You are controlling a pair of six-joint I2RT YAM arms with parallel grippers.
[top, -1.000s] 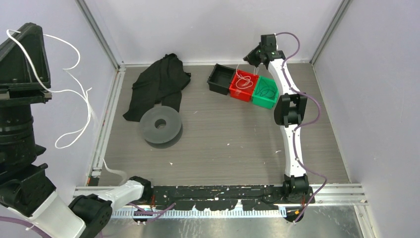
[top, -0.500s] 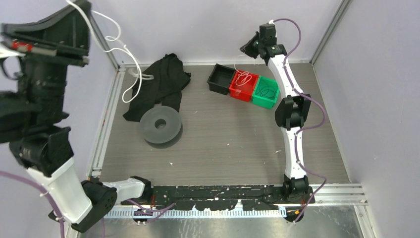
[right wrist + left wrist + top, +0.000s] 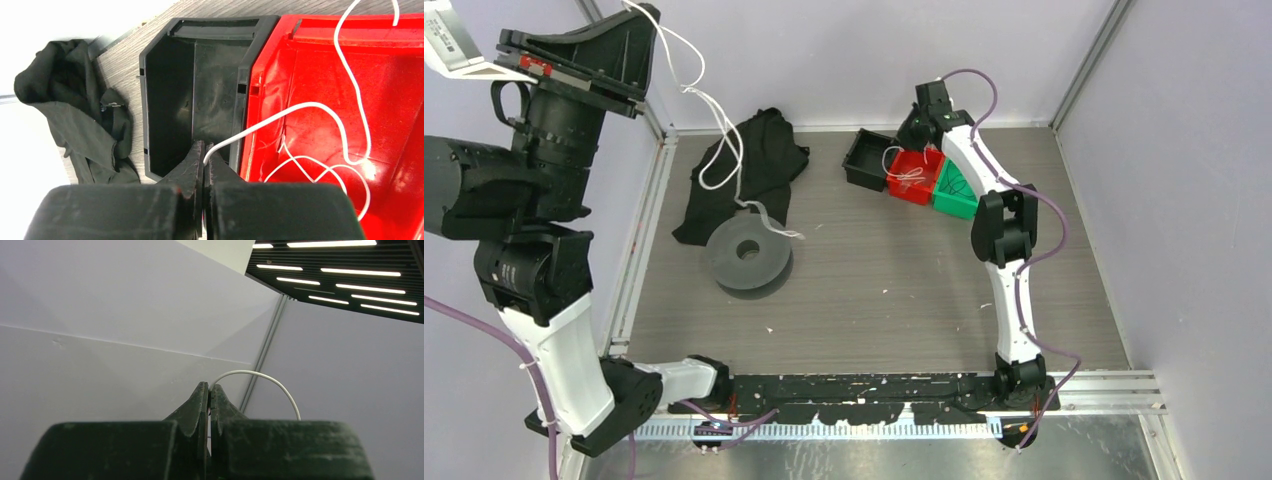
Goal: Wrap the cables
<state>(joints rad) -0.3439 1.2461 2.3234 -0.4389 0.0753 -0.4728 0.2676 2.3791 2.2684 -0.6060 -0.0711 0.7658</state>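
Note:
Raised high at the far left, my left gripper (image 3: 646, 18) (image 3: 209, 388) is shut on one end of a thin white cable (image 3: 720, 140) (image 3: 262, 376). That cable hangs in curls down over the black cloth (image 3: 744, 165), and its tail lies by the grey spool (image 3: 747, 255). My right gripper (image 3: 909, 133) (image 3: 205, 148) hovers over the seam between the black bin (image 3: 867, 160) (image 3: 200, 75) and the red bin (image 3: 902, 190) (image 3: 400, 105). It is shut on the end of a second white cable (image 3: 908, 172) (image 3: 300, 107), whose loops rest in the red bin.
A green bin (image 3: 964, 205) with thin dark wires adjoins the red bin on its right. The black cloth (image 3: 65, 110) lies crumpled at the back left, partly under the spool. Metal rails run along the left and near table edges, and walls close in three sides.
My left arm has swung up and rightward, carrying its cable from beyond the left rail over the cloth and spool. My right gripper has come left and down toward the bins.

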